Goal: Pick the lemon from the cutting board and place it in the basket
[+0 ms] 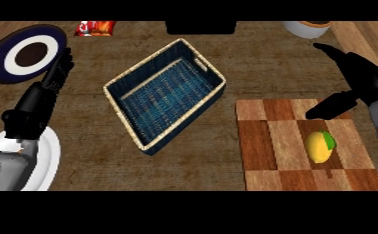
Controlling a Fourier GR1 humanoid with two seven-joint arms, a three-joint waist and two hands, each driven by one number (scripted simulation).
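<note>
The lemon (pixel 320 147) is seen lying on the cutting board (pixel 269 143) at four o'clock, untouched, while the right hand (pixel 362 78) is held beyond it at three o'clock with fingers (pixel 327 110) spread, apparently readied for a grasp, the basket (pixel 184 122) waiting at centre.

- Overall light: dim and even across the frame; the wooden tabletop (pixel 88 113) reads dark brown throughout.
- Brightest areas: white plate (pixel 48 163) at lower left; pale strips of the cutting board (pixel 288 148) at lower right; the lemon (pixel 320 147) on it, a saturated yellow.
- Darkest areas: the black right hand (pixel 354 78) at upper right and left hand (pixel 59 70) at left, near-flat silhouettes with little surface shading.
- Shading: basket (pixel 143 64) at centre, with a light rim and a darker blue weave inside.
</note>
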